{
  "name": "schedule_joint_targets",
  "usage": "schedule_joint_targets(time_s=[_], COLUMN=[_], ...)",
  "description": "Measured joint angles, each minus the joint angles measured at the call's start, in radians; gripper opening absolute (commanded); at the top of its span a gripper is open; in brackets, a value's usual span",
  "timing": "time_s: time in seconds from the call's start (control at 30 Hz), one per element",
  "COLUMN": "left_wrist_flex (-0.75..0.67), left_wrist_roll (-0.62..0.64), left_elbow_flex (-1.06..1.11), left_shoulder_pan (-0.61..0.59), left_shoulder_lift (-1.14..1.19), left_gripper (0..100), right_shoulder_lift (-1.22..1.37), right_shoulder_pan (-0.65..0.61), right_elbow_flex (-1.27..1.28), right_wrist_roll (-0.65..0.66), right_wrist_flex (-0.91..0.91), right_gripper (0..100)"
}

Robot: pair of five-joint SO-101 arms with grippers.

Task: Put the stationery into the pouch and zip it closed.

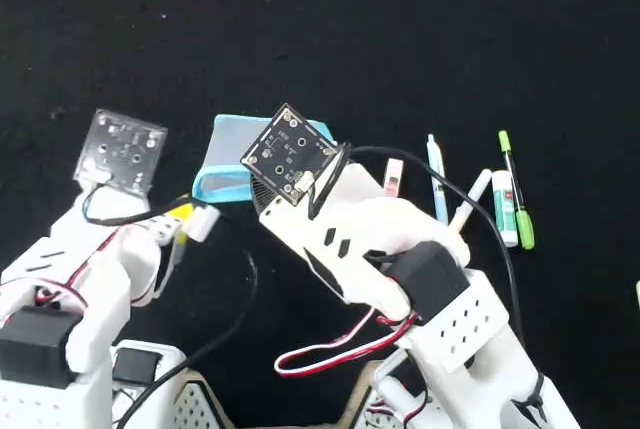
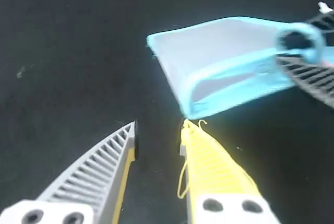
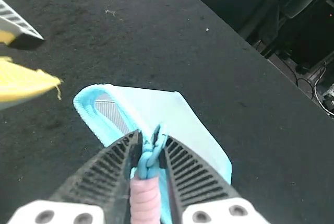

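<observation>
Several pens (image 1: 437,177) lie loose in high view; right jaws pinch pouch (image 3: 182,119).

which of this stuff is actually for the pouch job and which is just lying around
For the job: pouch; blue pen; white pen; green pen; glue stick; pink ribbed item clamped in the right gripper; left gripper, open beside the pouch.

Lying about: cables beyond the table.
</observation>
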Motion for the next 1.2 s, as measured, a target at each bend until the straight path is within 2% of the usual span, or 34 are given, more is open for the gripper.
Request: schedule_joint_targets(time_s=[0.13, 0.5, 0.67, 0.9, 1.2], left_wrist_flex=[0.000, -0.023, -0.118, -0.252, -0.390], left_wrist_roll=[0.048, 0.069, 0.114, 0.117, 0.120], left_elbow_flex=[-0.015, -0.014, 0.069, 0.201, 0.328], left_shoulder_pan=[0.017, 0.025, 0.086, 0.097, -0.009], left_shoulder_lift=[0.015, 0.021, 0.029, 0.031, 0.026], left_gripper=[15, 15, 15, 15, 14], right_shoulder_lift=[0.000, 0.000, 0.000, 0.000, 0.000], right_shoulder_pan=[0.000, 0.000, 0.000, 0.000, -0.002], right_elbow_flex=[0.000, 0.000, 0.000, 0.000, 0.000], right_wrist_roll=[0.000, 0.000, 0.000, 0.000, 0.000], right_wrist_flex=[0.000, -0.020, -0.021, -0.021, -0.018], right_gripper=[1.1, 1.1, 1.1, 1.1, 1.1])
